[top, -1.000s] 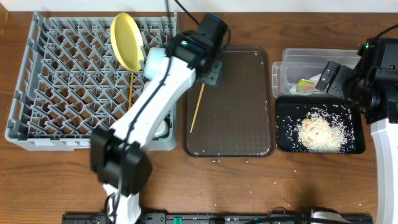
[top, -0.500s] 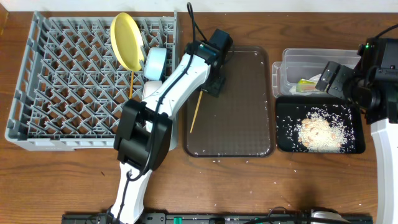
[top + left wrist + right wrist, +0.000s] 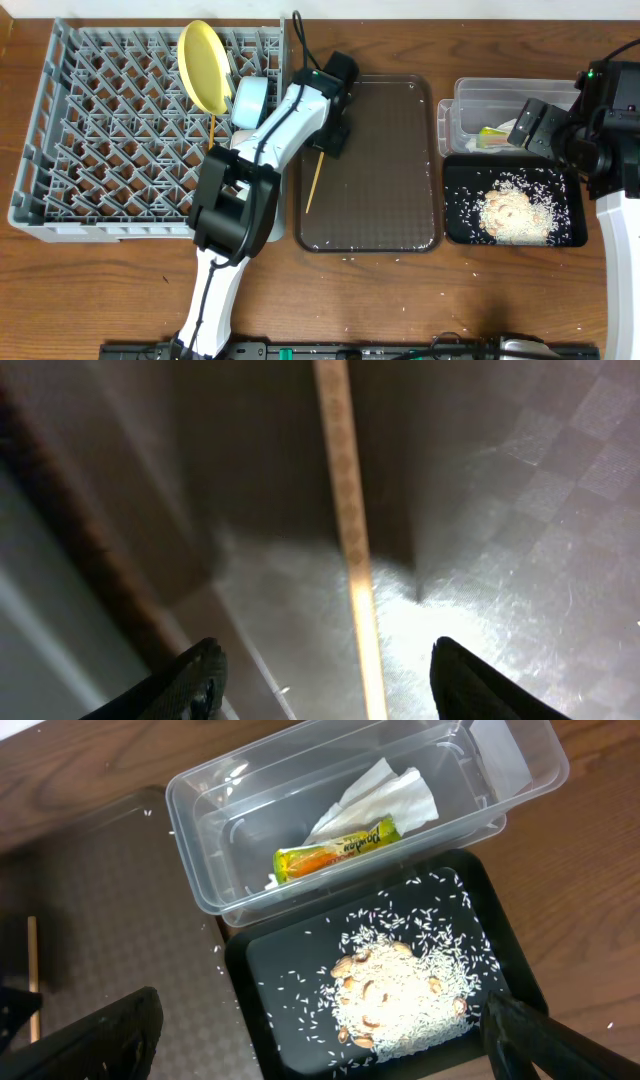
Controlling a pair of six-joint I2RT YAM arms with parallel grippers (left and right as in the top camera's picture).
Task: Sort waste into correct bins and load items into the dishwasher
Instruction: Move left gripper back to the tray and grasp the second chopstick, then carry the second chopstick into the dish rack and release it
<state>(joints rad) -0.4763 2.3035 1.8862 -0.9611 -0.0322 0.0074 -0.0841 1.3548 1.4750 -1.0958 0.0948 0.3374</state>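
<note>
My left gripper (image 3: 333, 140) is open, low over a wooden chopstick (image 3: 316, 173) lying on the brown serving tray (image 3: 385, 200); in the left wrist view the chopstick (image 3: 350, 540) runs between its open fingers (image 3: 322, 680). The grey dish rack (image 3: 100, 120) holds the yellow plate (image 3: 205, 65) upright, the light blue bowl (image 3: 250, 100) and a second chopstick (image 3: 212, 135). My right gripper (image 3: 320, 1050) is open, high above the bins. The clear tub (image 3: 230, 810) holds the green-and-yellow wrapper (image 3: 340, 848) and white paper (image 3: 385, 792). The black tray (image 3: 270, 980) holds rice and food scraps (image 3: 400, 995).
Loose rice grains lie on the wooden table (image 3: 400, 300) in front of the serving tray. The clear tub (image 3: 470, 100) and black tray (image 3: 455, 225) sit at the right, just right of the serving tray. My right arm (image 3: 610, 130) stands at the right edge.
My left gripper has moved almost straight down above the serving tray's left side, over the chopstick. The right arm has not moved.
</note>
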